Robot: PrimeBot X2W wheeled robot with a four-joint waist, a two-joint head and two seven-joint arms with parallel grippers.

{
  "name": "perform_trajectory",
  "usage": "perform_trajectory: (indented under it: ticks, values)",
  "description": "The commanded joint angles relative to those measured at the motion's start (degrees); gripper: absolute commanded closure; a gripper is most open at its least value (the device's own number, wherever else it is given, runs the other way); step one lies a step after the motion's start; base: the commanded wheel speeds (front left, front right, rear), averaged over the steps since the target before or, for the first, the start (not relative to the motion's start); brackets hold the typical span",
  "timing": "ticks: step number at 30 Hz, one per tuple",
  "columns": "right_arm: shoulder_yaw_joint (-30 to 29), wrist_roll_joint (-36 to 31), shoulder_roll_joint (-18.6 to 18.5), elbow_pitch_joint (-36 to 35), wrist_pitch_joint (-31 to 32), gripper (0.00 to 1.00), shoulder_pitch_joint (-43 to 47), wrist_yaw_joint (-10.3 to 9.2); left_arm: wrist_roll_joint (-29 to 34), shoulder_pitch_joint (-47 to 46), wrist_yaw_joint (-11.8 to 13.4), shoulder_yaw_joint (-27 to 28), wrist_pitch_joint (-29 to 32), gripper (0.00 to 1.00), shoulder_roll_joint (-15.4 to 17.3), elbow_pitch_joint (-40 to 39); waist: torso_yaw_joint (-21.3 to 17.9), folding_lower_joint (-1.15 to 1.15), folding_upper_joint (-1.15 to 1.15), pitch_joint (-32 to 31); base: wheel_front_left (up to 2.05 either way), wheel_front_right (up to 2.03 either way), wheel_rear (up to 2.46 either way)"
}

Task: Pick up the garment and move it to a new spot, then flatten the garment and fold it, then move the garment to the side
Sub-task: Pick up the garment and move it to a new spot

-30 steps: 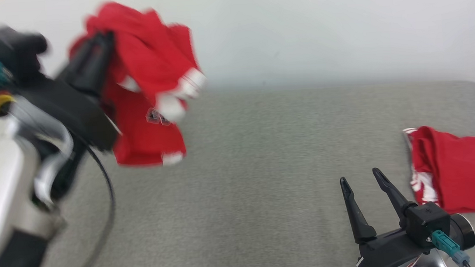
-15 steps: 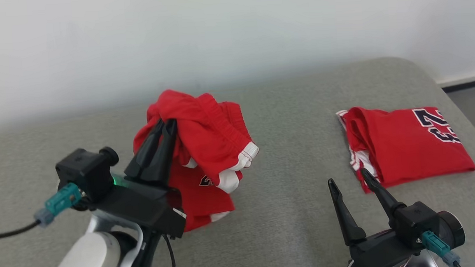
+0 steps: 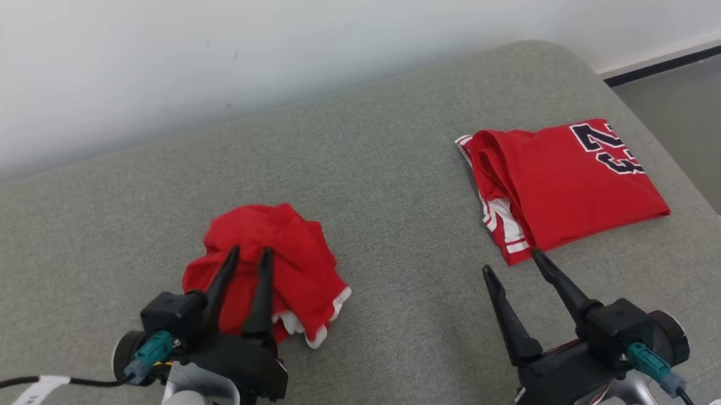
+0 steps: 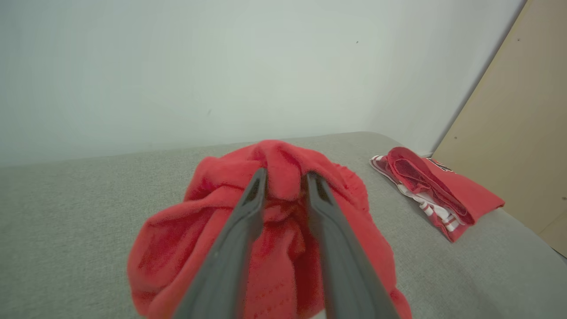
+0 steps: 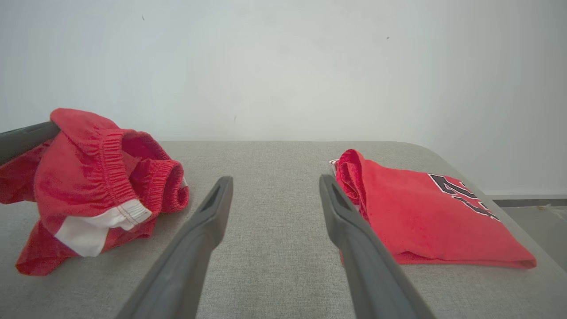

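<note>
The garment (image 3: 289, 257) is a crumpled red pair of shorts with white trim, lying in a heap on the grey padded surface (image 3: 383, 163). My left gripper (image 3: 250, 252) reaches into the heap from the near side with its fingers parted. A ridge of red cloth (image 4: 212, 199) stands between the tips of the left gripper (image 4: 286, 173). The elastic waistband and white hem of the shorts (image 5: 88, 177) face the right wrist view. Lower right, my right gripper (image 3: 510, 262) hovers wide open and empty; between the tips of this right gripper (image 5: 275, 178) lies bare surface.
A folded red jersey (image 3: 566, 183) with dark numerals lies at the right, just beyond the right fingertips, also seen as the jersey (image 5: 421, 212). A white wall backs the surface. Floor (image 3: 705, 100) drops off past the rounded right end. A cable (image 3: 9, 387) trails at lower left.
The left arm has come down, bringing the hanging shorts onto the surface as a heap, and its fingers have parted. The head camera has tilted and turned. The right gripper stays open.
</note>
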Motion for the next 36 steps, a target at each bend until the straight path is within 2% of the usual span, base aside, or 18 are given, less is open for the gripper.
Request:
perform_trajectory:
  ticks: [1, 6, 11, 14, 16, 21, 27, 29, 36]
  values:
    - [-0.35, 0.4, 0.0, 0.17, -0.34, 0.0, -0.23, -0.14, 0.51, 0.77, 0.07, -0.1, -0.58, 0.0, -0.47, 0.9, -0.17, -0.01, 0.0, 0.32, 0.0, 0.0, 0.0]
    - [-1.73, -0.27, -0.02, 0.6, -0.19, 0.0, 0.71, -0.14, 0.81, 1.82, -1.09, -0.4, -2.22, 0.0, -1.52, 3.52, 2.14, -0.01, 0.0, -0.66, 0.0, 0.0, 0.0]
    - [-3.21, -0.83, -0.02, 0.94, -0.09, 0.0, 1.68, -0.14, 2.36, 4.63, -1.39, 1.34, -3.46, 0.0, -1.27, 0.6, 5.85, -0.01, 0.0, -2.3, 0.0, 0.0, 0.0]
    - [-4.12, -0.99, 0.0, 1.41, -0.53, 0.0, 2.42, -0.14, 4.62, 7.49, -0.81, 5.76, -3.63, 0.0, -1.26, -5.29, 8.37, -0.01, 0.0, -3.31, 0.0, 0.0, 0.0]
    - [-5.29, 0.94, -0.03, 1.82, -1.3, 0.0, 2.85, -0.14, 6.93, 11.4, -0.66, 10.0, -3.53, 0.0, -2.38, -10.29, 9.96, -0.01, 0.0, -3.94, 0.0, 0.0, 0.0]
    - [-5.7, 1.13, 0.04, 3.03, -4.47, 0.0, 3.77, -0.14, 12.51, 20.54, -3.91, 18.76, -3.56, 0.0, -5.17, -19.0, 13.72, -0.01, 0.0, -5.48, 0.0, 0.0, 0.0]
    - [-6.47, -0.33, -0.01, 4.49, -8.96, 0.0, 4.34, -0.14, 17.39, 27.55, -9.55, 23.41, -3.57, 0.0, -7.59, -20.93, 17.4, -0.01, 0.0, -6.61, 0.0, 0.0, 0.0]
    - [-6.2, -1.48, -0.01, 5.01, -10.24, 0.0, 4.55, -0.14, 18.94, 29.34, -10.51, 24.63, -3.58, 0.0, -8.3, -20.61, 18.15, -0.01, 0.0, -6.93, 0.0, 0.0, 0.0]
    - [-8.03, -4.07, -0.02, 7.4, -12.91, 0.0, 5.38, -0.14, 23.89, 34.21, -11.38, 28.54, -3.58, 0.0, -10.56, -18.43, 18.8, -0.01, 0.0, -8.05, 0.0, 0.0, 0.0]
